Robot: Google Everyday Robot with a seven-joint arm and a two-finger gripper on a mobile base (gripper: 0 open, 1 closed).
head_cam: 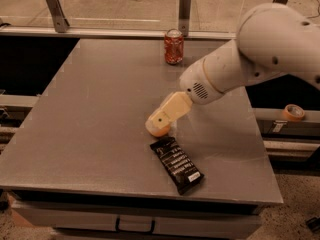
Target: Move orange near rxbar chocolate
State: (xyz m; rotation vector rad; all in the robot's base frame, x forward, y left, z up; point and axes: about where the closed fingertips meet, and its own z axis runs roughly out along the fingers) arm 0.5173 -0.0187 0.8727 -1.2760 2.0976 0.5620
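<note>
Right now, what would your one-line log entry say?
tool: over orange | orange: beside bar's far end | can: upright, far back

The white arm [265, 44] reaches in from the right, its thick forearm sloping down and leftward. The rounded wrist [200, 86] angles down into the cream claw [159, 123], which hangs low over the tabletop [100, 109], near its front middle.
</note>
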